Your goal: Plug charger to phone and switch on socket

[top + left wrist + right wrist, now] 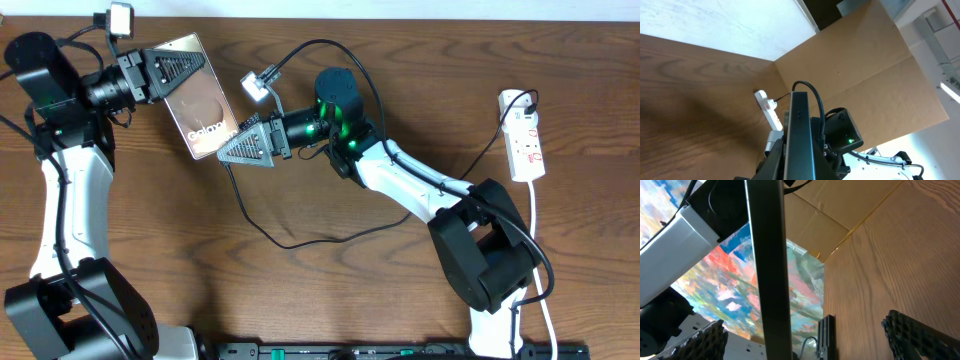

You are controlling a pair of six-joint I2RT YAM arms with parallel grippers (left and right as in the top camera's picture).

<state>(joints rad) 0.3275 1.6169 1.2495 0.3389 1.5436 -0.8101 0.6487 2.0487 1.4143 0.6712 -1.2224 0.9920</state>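
Bronze-brown phone is clamped at one end in the closed left gripper; white lettering on its back reads "Galaxy"; no other writing is legible. From the left wrist the phone shows edge-on as a dark bar running ahead of the fingers. The right gripper sits at the phone's far end, jaws spread wide, one finger on each side of the phone's edge and neither touching it. A thin black charger loops across the wood table from under the right gripper; whether its tip is seated in the phone cannot be told. A white socket with red markings lies well behind the right gripper, beyond its arm.
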